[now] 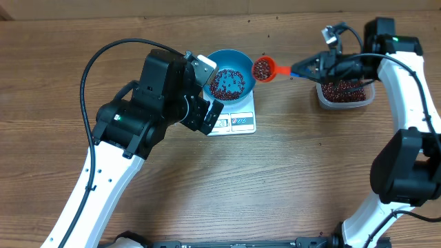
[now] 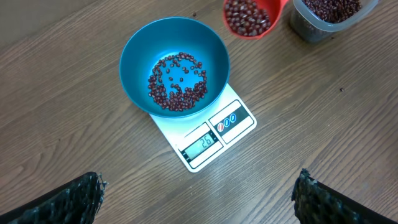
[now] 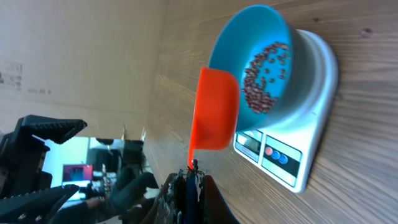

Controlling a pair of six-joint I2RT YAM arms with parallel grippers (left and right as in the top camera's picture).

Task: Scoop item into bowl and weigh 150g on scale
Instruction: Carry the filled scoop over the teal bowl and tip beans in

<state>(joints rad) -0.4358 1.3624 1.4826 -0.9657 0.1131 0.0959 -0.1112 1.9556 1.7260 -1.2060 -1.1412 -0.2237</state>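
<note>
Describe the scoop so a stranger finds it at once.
On the wooden table, find the white scale carrying a blue bowl. Right of the bowl's rim, toward the clear container, hangs the scoop. It alone is bright red, with a blue handle.

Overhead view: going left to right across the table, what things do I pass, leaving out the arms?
First the blue bowl → red scoop → clear tub. The scale lies under the bowl, so it has no separate place.
</note>
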